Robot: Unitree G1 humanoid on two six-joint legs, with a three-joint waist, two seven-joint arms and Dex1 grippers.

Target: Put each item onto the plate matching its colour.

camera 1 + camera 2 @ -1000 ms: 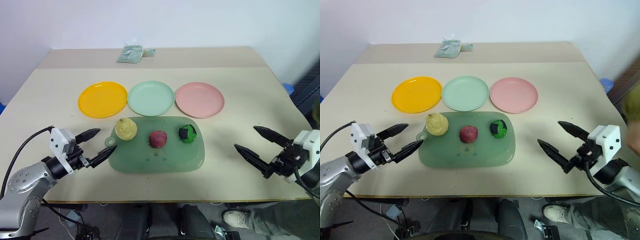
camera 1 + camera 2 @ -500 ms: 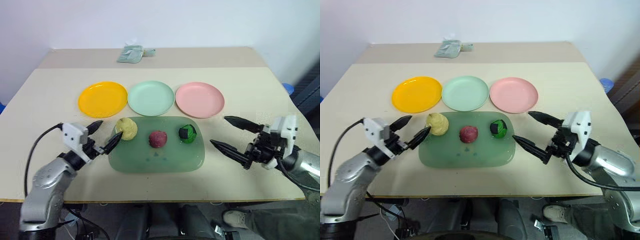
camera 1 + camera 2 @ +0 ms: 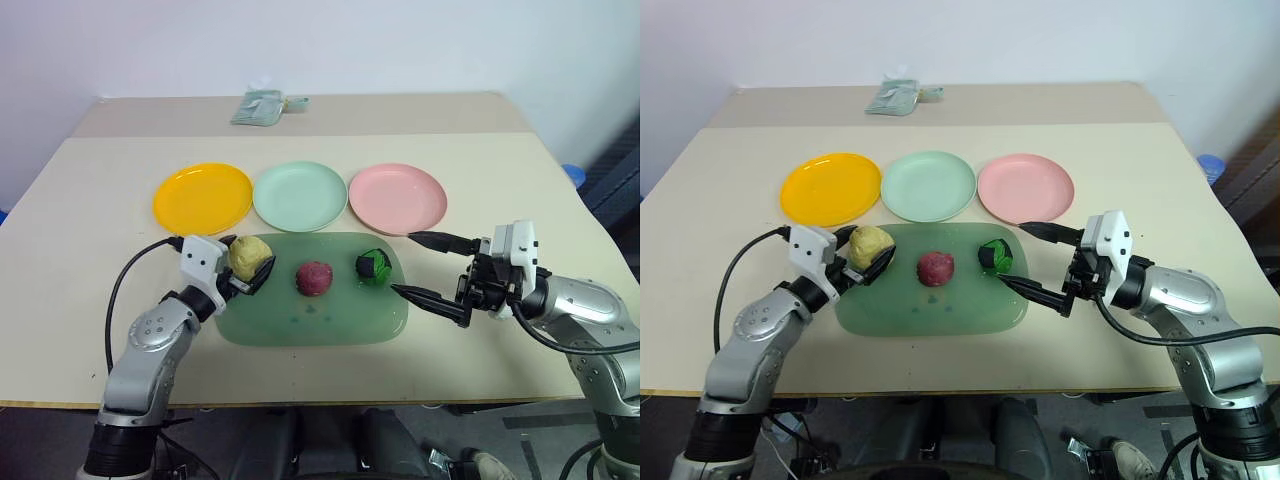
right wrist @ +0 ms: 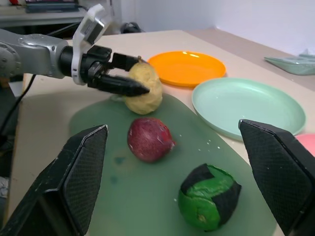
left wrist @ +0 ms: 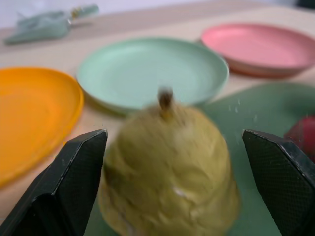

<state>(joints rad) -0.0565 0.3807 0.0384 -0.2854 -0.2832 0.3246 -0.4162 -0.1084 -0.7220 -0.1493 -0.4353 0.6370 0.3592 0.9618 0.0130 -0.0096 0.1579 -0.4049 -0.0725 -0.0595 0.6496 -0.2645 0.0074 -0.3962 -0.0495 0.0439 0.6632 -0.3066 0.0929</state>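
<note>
On the green tray (image 3: 310, 322) lie a pale yellow pear-like lump (image 3: 250, 257), a dark red-purple lump (image 3: 314, 278) and a green ball with a black patch (image 3: 373, 266). My left gripper (image 3: 252, 258) is open, level, one finger on each side of the pear (image 5: 167, 167); I see no clear contact. My right gripper (image 3: 402, 263) is open at the tray's right end, its tips just right of the green ball (image 4: 209, 196). Behind the tray stand the yellow-orange plate (image 3: 202, 197), the mint plate (image 3: 299, 195) and the pink plate (image 3: 397, 198), all bare.
A folded pale green cloth (image 3: 260, 105) lies at the back of the beige table (image 3: 100, 240). The plates sit close together in a row just behind the tray. Bare tabletop extends to the left and right of the tray.
Both arms swung inward to the tray. The left gripper slid forward and right until its fingers flank the pear. The right gripper moved left to beside the green ball.
</note>
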